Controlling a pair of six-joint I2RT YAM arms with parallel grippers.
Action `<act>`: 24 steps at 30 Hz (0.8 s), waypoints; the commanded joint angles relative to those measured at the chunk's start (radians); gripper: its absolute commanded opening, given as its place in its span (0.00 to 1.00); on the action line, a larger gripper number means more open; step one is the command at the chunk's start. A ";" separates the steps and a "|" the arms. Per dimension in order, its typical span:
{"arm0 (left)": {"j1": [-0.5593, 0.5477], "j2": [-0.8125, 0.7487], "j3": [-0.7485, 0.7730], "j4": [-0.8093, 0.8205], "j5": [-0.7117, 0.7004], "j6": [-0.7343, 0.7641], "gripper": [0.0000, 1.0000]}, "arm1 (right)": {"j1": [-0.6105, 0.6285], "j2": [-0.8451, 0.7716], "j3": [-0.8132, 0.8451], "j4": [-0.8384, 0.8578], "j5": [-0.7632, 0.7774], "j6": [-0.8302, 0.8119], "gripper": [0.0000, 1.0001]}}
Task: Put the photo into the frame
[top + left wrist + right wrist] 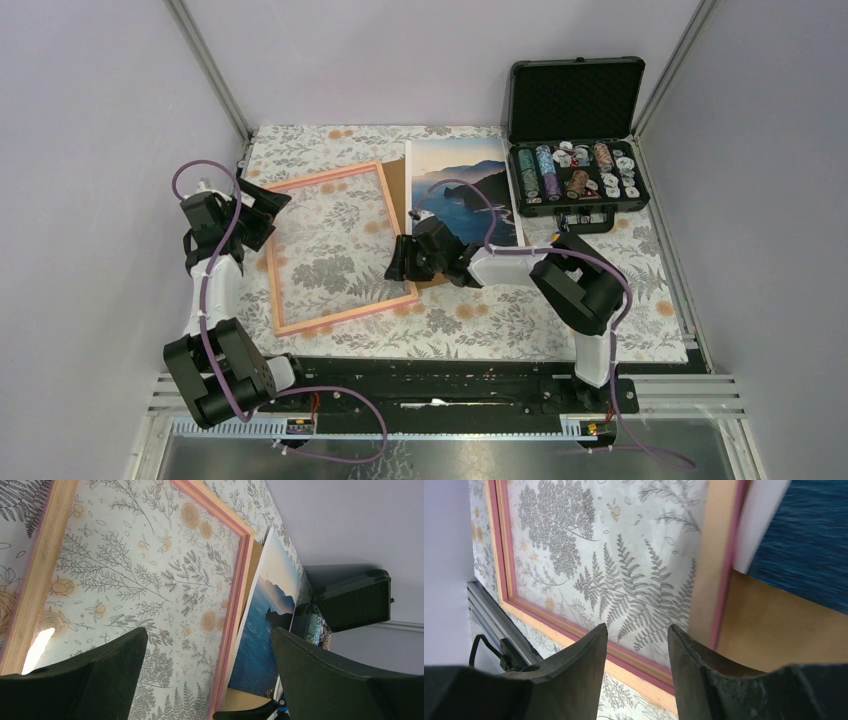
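Note:
The frame (330, 180), pink and wood edged with a clear pane, lies flat on the floral cloth left of centre; it also shows in the left wrist view (237, 595) and the right wrist view (719, 555). The photo (465, 185), a blue sea coast, lies face up to the frame's right, on a brown backing board (398, 190); it also shows in the left wrist view (270, 620) and the right wrist view (814, 535). My left gripper (268, 205) is open and empty at the frame's left edge. My right gripper (400, 262) is open and empty over the frame's near right corner.
An open black case (575, 140) with stacks of poker chips stands at the back right, beside the photo. The brown board (774, 625) sticks out under the frame's right edge. Grey walls close in the table on three sides.

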 commanded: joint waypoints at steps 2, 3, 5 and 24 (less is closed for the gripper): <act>-0.008 -0.037 0.022 0.051 0.008 0.024 0.99 | 0.038 0.028 0.075 0.051 -0.031 0.014 0.58; -0.011 -0.038 0.022 0.051 0.007 0.025 0.99 | 0.039 0.004 0.067 0.032 -0.007 0.001 0.60; -0.018 -0.040 0.024 0.051 0.008 0.027 0.99 | 0.038 -0.068 0.043 -0.008 0.046 -0.042 0.67; -0.083 -0.085 0.036 0.050 0.009 0.049 0.99 | 0.012 -0.049 -0.061 -0.015 0.074 -0.089 0.60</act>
